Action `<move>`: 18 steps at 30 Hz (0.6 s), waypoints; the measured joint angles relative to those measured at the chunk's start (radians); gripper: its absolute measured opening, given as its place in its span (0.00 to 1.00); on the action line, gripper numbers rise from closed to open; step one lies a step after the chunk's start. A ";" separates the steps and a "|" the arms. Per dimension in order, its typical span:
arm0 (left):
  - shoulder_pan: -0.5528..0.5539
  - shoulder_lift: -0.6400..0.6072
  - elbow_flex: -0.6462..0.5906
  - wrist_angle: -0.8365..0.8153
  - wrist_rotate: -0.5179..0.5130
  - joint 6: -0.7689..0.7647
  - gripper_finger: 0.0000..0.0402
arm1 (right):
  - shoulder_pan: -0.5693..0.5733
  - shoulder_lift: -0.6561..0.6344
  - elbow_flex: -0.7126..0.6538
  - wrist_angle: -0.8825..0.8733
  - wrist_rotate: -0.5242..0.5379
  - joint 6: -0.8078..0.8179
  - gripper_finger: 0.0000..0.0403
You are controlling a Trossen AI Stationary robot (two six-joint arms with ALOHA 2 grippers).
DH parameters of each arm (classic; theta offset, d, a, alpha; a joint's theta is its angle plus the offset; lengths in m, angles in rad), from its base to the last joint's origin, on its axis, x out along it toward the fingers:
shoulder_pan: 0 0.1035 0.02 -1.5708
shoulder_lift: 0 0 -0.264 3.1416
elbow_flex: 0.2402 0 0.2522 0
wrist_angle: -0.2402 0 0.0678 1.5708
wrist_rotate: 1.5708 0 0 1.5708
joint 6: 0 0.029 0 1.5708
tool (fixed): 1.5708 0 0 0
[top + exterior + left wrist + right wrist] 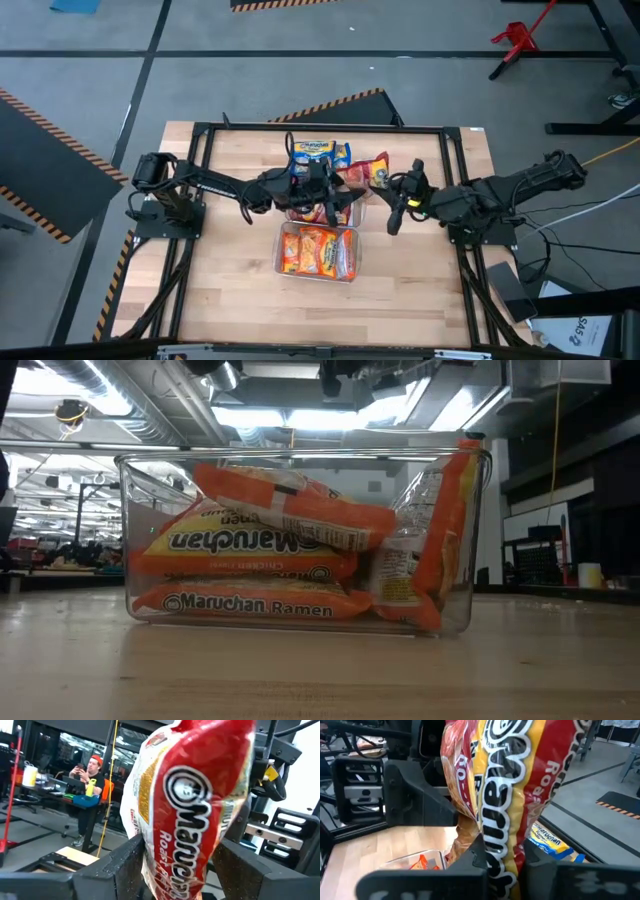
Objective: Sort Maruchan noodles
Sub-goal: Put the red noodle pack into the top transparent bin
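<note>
A red Maruchan noodle packet [378,168] hangs above the table's middle between my two grippers. My left gripper [180,867] reaches in from the left and my right gripper [502,867] from the right. Only the right one is shut on the packet, the left still part open around it; the high view shows more red packets in the bin under my left gripper. Several orange packets lie in a clear bin [318,252], which fills the low view [300,540]. Blue-and-yellow packets [318,153] lie flat on the table farther back. My left gripper has the red packet's lower end [165,875] between its two fingers, one on each flat side. The fingers come roughly level from the table's left. The packet stands up above them, clear of the table. My right gripper pinches a narrow, gathered end of the red packet [501,852] between its two fingers. It comes from the table's right, pointing slightly down. The packet rises above the fingers, clear of the table.
A second clear bin [352,212] sits under my left gripper, mostly hidden by it. Black frame rails [200,128] run around the table. A blue-and-yellow packet [547,842] lies below the right gripper. A person [87,775] sits in the room beyond.
</note>
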 joint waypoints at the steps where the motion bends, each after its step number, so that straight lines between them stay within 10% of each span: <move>1: 0.000 0.000 0.000 0.000 0.000 0.008 0.55 | -0.003 0.002 0.000 0.003 -0.004 0.000 0.05; 18: 0.008 0.000 0.000 -0.040 -0.026 0.049 0.25 | -0.006 0.004 0.000 -0.016 -0.072 -0.068 0.28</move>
